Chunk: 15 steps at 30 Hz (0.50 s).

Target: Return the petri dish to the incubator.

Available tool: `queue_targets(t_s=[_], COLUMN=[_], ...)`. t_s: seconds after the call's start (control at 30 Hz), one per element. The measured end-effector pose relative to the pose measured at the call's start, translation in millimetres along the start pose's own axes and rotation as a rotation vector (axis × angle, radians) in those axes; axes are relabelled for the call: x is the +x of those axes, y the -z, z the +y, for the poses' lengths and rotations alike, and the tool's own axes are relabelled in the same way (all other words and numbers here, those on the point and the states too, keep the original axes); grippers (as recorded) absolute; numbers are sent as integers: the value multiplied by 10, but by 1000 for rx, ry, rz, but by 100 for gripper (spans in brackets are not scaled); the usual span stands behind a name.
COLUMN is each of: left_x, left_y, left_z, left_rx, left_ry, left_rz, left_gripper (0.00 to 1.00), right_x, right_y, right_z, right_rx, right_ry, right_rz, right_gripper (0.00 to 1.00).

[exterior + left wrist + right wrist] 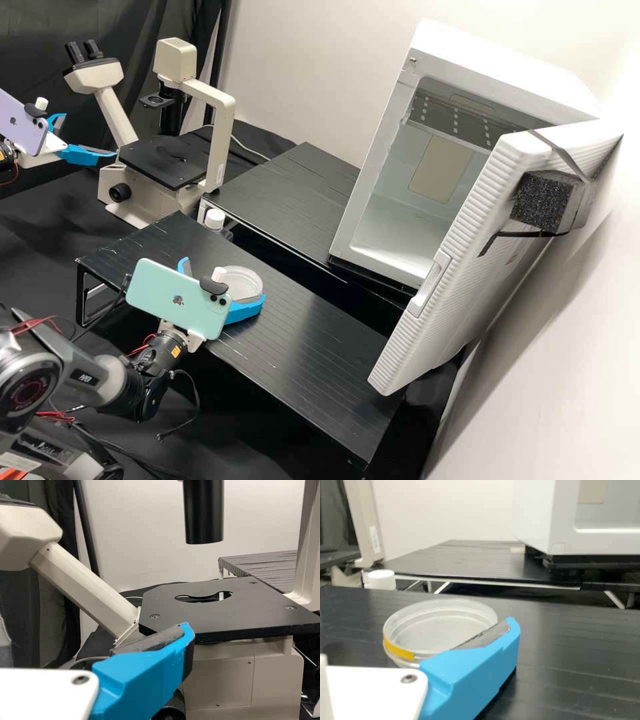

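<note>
Right gripper [225, 279]: released, fingers spread either side of the dish [243, 283], one right beside its rim; contact, cannot tell. Dish lies flat on the black stand [320, 333], yellow mark on its side. Beyond this gripper, well apart: incubator [393, 227], door [460, 240] open. Left gripper [89, 135]: empty, fingers apart, near the microscope [220, 133] stage.

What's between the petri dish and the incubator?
Beyond the petri dish: bare front table, a dark gap, then the rear table, in the high view.
</note>
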<state>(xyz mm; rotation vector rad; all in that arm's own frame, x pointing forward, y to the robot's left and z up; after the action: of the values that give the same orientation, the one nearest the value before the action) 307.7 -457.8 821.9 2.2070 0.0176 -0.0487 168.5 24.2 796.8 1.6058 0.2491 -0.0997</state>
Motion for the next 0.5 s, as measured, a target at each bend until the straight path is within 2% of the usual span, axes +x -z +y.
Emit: queue_targets(t_s=[0.17, 0.37, 0.5], left_x=[0, 0, 0], left_y=[0, 0, 0], left_z=[0, 0, 0], left_rx=[0, 0, 0], left_ry=[0, 0, 0], left_rz=[0, 0, 0], left_gripper=[100, 100, 100], right_x=[-16, -53, -40], right_y=[-55, -121, -149], right_z=[69, 122, 125], right_rx=[-19, -42, -34], right_ry=[-37, -36, -36], right_rz=[-15, -30, -26], right_gripper=[100, 100, 100])
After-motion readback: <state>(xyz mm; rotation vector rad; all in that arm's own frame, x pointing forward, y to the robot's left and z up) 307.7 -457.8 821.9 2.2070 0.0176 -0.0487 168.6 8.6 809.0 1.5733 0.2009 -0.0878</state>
